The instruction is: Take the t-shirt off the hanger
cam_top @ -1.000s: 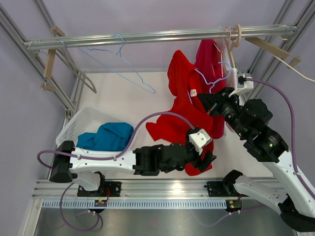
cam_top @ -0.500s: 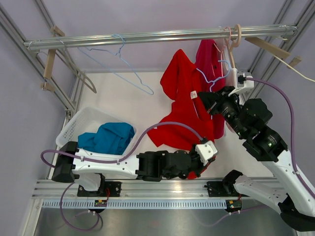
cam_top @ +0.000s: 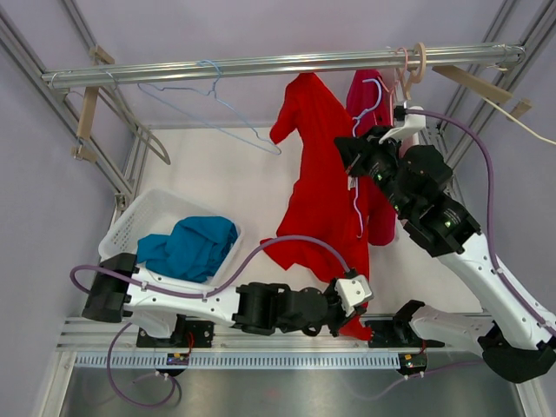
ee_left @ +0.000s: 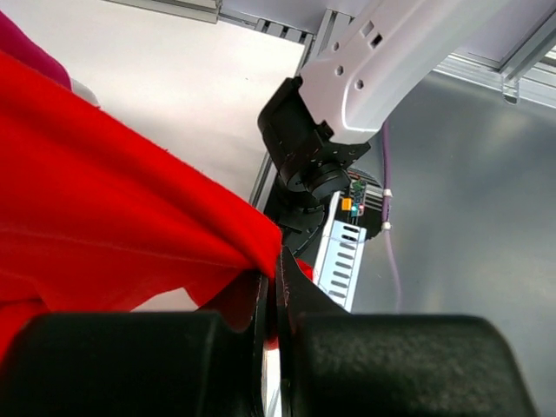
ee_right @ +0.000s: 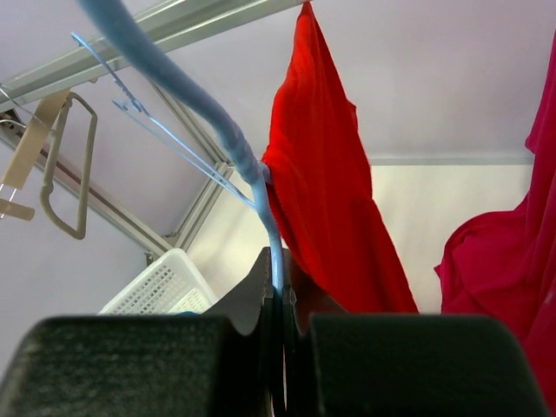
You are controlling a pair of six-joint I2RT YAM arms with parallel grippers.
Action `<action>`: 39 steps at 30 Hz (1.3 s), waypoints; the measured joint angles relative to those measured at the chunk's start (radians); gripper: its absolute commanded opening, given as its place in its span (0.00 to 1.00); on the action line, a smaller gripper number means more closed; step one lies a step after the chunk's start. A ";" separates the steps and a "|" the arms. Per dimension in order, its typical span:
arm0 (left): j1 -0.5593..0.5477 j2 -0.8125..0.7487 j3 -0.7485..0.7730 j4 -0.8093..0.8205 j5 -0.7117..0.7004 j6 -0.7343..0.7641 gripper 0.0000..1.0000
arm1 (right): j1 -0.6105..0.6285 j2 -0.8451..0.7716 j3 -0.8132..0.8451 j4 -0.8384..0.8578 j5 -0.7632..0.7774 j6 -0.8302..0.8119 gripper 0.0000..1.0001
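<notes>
The red t-shirt (cam_top: pixel 321 182) hangs stretched from a light blue wire hanger (cam_top: pixel 358 208) down to the table's near edge. My right gripper (cam_top: pixel 347 158) is shut on the hanger's wire, just right of the shirt's upper part. In the right wrist view the hanger (ee_right: pixel 230 139) runs up from my right gripper (ee_right: pixel 280 291), with the t-shirt (ee_right: pixel 326 191) draped beside it. My left gripper (cam_top: pixel 358 311) is shut on the shirt's lower sleeve near the front rail. The left wrist view shows the t-shirt (ee_left: pixel 113 217) pinched in my left gripper (ee_left: pixel 271 282).
A crimson garment (cam_top: pixel 375 117) hangs from the metal rail (cam_top: pixel 261 65) behind my right arm. An empty blue hanger (cam_top: pixel 213 100) and wooden hangers (cam_top: pixel 87 113) hang further left. A white basket (cam_top: pixel 130 221) at the left holds a blue garment (cam_top: pixel 195 243).
My left gripper has shut on the shirt's sleeve and pulled it toward the near edge. My right gripper lifted the hanger up and left, so the shirt now hangs taut.
</notes>
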 measured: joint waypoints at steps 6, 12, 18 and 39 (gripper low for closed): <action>0.000 -0.031 -0.079 0.021 0.006 -0.039 0.00 | -0.004 -0.023 0.071 -0.087 -0.015 -0.015 0.00; -0.003 -0.087 -0.109 -0.045 -0.013 -0.056 0.00 | -0.012 -0.086 0.116 -0.224 -0.063 -0.013 0.00; -0.023 -0.258 -0.096 -0.186 -0.104 -0.041 0.00 | -0.019 -0.298 0.026 -0.237 -0.133 0.007 0.00; 0.248 -0.384 0.077 0.055 -0.558 0.581 0.59 | -0.027 -0.567 -0.006 -0.374 -0.501 0.105 0.00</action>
